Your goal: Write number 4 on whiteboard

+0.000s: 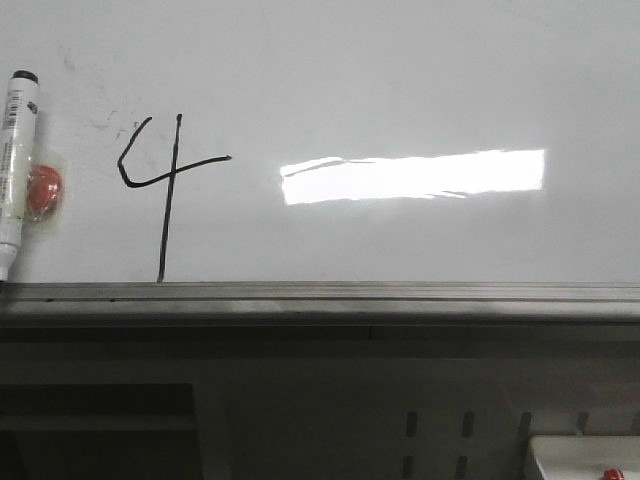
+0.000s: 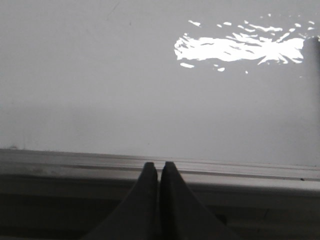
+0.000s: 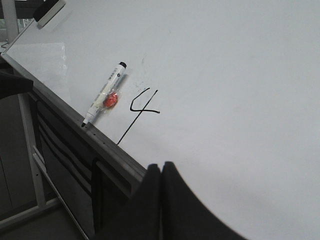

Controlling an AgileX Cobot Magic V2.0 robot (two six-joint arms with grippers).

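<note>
Your number 4 (image 1: 165,185) is a thin black open-topped figure, its long stroke running 12 to 6 o'clock down to the grey rail (image 1: 320,292), drawn at the left of the glossy whiteboard (image 1: 400,80). At its 9 o'clock lie a white marker (image 1: 17,170) and an orange magnet (image 1: 44,190); glare (image 1: 412,176) sits at 3 o'clock. Your left gripper (image 2: 160,172) and right gripper (image 3: 161,172) each have fingers pressed together, empty.

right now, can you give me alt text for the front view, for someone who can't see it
A black hand-drawn number 4 sits at the left of a glossy whiteboard, its long vertical stroke reaching down to the grey rail. Left of it, a marker stands against the board beside a red round object; no gripper shows.
</note>
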